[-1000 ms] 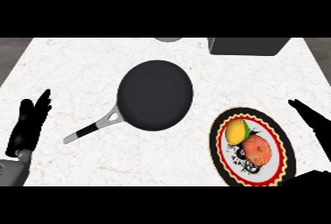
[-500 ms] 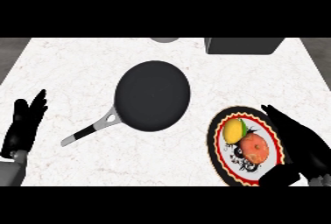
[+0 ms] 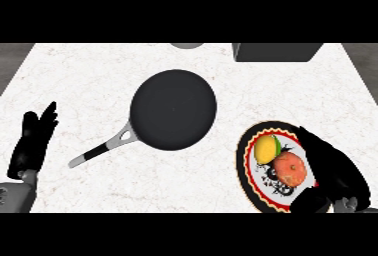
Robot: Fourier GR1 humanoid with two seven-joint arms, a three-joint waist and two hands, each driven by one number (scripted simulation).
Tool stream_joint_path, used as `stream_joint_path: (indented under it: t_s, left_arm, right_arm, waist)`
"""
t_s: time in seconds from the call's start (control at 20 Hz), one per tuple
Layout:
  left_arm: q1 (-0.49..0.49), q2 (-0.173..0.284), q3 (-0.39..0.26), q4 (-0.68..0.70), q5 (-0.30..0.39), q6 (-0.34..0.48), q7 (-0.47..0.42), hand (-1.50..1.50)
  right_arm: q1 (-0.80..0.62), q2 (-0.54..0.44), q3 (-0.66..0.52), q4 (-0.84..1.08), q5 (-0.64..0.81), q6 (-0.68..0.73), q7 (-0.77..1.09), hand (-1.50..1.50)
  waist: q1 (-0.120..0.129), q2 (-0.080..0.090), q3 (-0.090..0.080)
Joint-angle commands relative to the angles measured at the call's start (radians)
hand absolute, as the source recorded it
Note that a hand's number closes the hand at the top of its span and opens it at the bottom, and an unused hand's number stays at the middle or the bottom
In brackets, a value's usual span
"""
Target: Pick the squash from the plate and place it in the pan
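Orange fruit, lying on plate (image 3: 247, 172) beside yellow-green squash: I'm judging it light, stiff, smooth; gripping across its middle. Right hand (image 3: 332, 165) hovering uncurled, grasping nothing; left hand (image 3: 33, 140) resting, fingers straight.

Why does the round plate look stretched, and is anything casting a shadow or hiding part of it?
Head view: the steep downward angle makes the plate look taller than wide; lighting is flat, with no distinct shadows on the counter; the right hand covers the plate's right rim.
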Motion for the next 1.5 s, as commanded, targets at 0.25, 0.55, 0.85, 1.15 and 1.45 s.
stream_joint_path:
  t_s: [0.25, 0.55, 0.85, 1.15, 1.45]
  left_arm:
    - [0.061, -0.001, 0.09, -0.029, -0.038, -0.083, -0.028, 0.0]
    - [0.096, -0.09, 0.073, -0.078, -0.102, -0.061, -0.012, 0.0]
    - [0.044, -0.054, 0.143, -0.131, -0.101, -0.12, 0.075, 0.0]
    - [-0.004, -0.095, 0.179, 0.028, -0.144, -0.147, -0.036, 0.0]
    - [0.021, -0.132, 0.155, -0.034, -0.159, -0.12, -0.003, 0.0]
  right_arm:
    - [-0.035, 0.086, -0.057, 0.1, 0.081, 0.05, -0.083, -1.5]
    - [-0.032, 0.151, -0.073, 0.156, 0.141, 0.042, -0.122, -1.5]
    - [0.033, 0.165, -0.095, 0.168, 0.187, 0.054, -0.166, -1.5]
    - [-0.012, 0.225, -0.109, 0.229, 0.252, 0.077, -0.153, -1.5]
    - [-0.107, 0.148, -0.104, 0.317, 0.341, 0.033, -0.267, 1.5]
  waist:
    - [0.004, 0.0, 0.0]
    - [0.003, 0.0, 0.0]
    - [0.001, -0.001, 0.0]
    - [-0.001, 0.0, 0.0]
    - [0.001, 0.001, 0.0]
